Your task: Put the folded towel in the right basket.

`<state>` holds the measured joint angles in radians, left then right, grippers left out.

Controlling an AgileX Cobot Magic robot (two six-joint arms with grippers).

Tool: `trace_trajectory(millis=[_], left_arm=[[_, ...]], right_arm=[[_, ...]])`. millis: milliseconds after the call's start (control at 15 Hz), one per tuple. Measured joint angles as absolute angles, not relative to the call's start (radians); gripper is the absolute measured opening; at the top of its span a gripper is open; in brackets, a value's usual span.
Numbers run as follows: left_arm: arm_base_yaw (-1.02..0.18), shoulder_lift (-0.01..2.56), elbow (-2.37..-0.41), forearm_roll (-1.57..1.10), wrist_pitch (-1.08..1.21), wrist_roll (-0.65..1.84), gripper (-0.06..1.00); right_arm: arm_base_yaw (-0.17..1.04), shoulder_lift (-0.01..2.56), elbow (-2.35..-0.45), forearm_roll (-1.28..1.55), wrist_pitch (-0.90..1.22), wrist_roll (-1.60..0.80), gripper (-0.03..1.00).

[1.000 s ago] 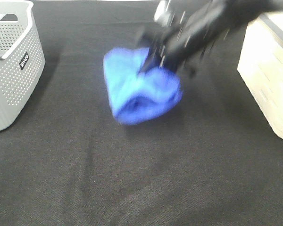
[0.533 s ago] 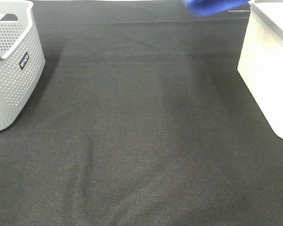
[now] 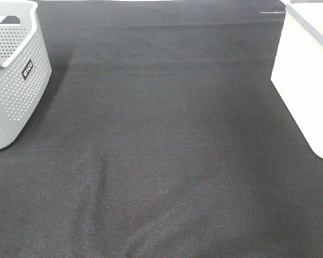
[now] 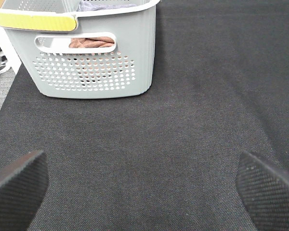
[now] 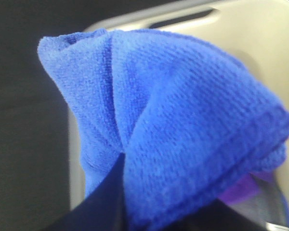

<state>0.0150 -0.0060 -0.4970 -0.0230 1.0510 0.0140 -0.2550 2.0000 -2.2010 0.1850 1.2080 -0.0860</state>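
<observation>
The blue towel has almost gone from the high view: half a second ago a blue corner showed at the top edge, right of centre, and now only the black worktop shows between the grey perforated basket at upper left and the cream basket at the right edge. The right wrist camera picks it up, bunched and pinched in the right fingers, hanging just over the cream basket's rim with something purple beneath. So this looks like the carry ending and the drop beginning. Next call: get fully over the opening, lower, then let go. The left fingers are spread wide, holding nothing.
</observation>
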Motion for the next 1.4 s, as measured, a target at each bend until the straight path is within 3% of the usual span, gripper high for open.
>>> trace_trajectory(millis=[133,400,733,1133,1400], left_arm=[[0.015,-0.006,-0.497,-0.023,1.051,0.014,0.99],[0.015,-0.006,-0.497,-0.023,1.051,0.014,0.99],[0.015,-0.006,-0.497,-0.023,1.051,0.014,0.99],[0.015,-0.006,-0.497,-0.023,1.051,0.014,0.99],[0.015,-0.006,-0.497,-0.023,1.051,0.014,0.99]], right_arm=[[-0.263,2.056,-2.201,0.155,1.206,-0.084,0.24],[-0.263,2.143,-2.201,0.058,1.203,-0.057,0.92],[-0.224,2.142,-2.248,0.034,1.214,-0.014,0.97],[0.097,2.046,-2.303,-0.059,1.214,-0.007,0.97],[0.116,1.895,-2.184,-0.055,1.212,0.020,0.97]])
